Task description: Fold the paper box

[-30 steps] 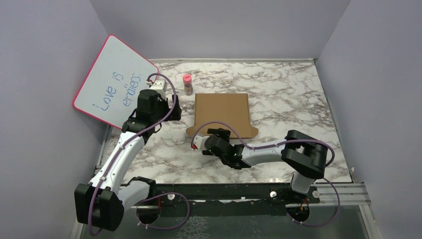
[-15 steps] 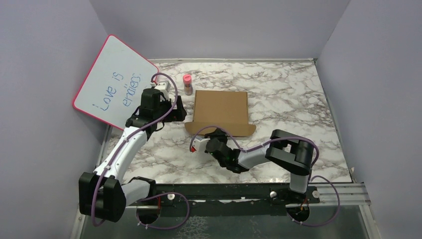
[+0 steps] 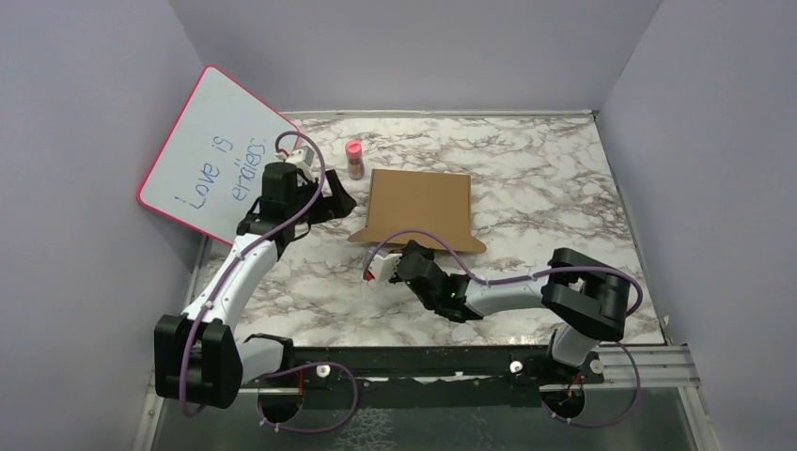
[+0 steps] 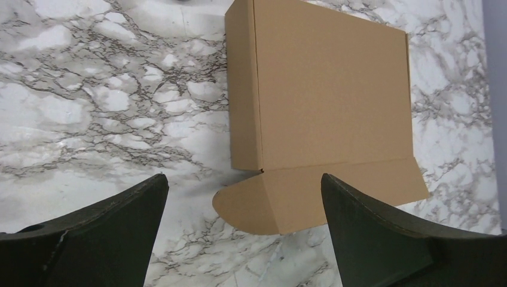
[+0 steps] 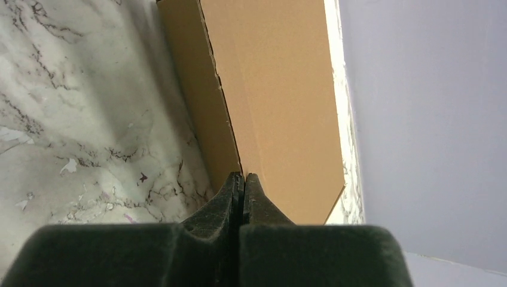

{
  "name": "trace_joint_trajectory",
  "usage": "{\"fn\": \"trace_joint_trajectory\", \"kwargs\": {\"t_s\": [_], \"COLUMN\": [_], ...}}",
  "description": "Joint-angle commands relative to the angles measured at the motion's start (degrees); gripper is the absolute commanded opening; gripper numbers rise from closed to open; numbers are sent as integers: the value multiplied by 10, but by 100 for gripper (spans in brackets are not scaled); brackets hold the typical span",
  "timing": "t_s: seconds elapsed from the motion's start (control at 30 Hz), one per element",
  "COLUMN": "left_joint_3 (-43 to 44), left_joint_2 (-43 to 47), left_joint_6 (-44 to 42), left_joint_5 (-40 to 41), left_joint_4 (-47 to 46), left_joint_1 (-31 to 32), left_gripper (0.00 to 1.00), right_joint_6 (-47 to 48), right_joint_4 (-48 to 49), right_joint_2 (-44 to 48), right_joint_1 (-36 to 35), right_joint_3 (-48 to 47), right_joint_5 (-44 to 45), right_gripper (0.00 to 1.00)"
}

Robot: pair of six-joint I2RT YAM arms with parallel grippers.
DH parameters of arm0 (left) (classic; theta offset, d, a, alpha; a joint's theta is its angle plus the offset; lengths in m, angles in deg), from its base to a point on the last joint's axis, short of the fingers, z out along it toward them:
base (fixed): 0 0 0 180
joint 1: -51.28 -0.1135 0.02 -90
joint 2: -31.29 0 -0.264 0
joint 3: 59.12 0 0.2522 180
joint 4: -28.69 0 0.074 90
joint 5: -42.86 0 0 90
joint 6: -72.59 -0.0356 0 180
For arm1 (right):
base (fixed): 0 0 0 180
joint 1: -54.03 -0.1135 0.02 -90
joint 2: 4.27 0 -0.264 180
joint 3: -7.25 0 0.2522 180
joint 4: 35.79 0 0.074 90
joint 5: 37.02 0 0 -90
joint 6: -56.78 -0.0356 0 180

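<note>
Right gripper [image 5: 242,177] pinched together at paper box [image 3: 420,207] flap, left gripper [image 4: 243,178] agape

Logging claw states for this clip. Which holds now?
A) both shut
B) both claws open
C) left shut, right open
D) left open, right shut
D: the left claw has its fingers wide apart, facing the paper box, while the right claw has its fingers pressed together at the box's edge.

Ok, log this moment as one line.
brown corrugated cardboard box: near flap splayed flat | left gripper: open, left of box | right gripper: shut, at near flap
</note>
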Motion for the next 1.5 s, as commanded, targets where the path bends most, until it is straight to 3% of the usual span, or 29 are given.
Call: {"fn": "trace_joint_trajectory", "kwargs": {"t_s": [0.0,0.83,1.07,1.37,1.47], "left_joint_3": [-8,-53,-66,-75,-86], "left_joint_2": [-31,-192,-231,-223,-197], "left_joint_6": [63,240,280,322,336], "left_joint_5": [-63,-208,-252,-291,-289], "left_joint_4": [-60,-244,-311,-344,-344], "left_joint_1": [-15,-23,-23,-24,-23], "left_gripper": [99,98,85,46,42], "right_joint_6": [-37,-53,-59,-64,-67], "right_joint_4": [-57,-49,-43,-39,-45], "right_joint_2": [26,92,108,119,125], "right_joint_1": [-1,-1,-1,-1,-2], "right_joint_3": [-15,4,9,12,8], "right_joint_5": [-36,-53,-59,-62,-64], "right_gripper": [1,1,1,2,10]}}
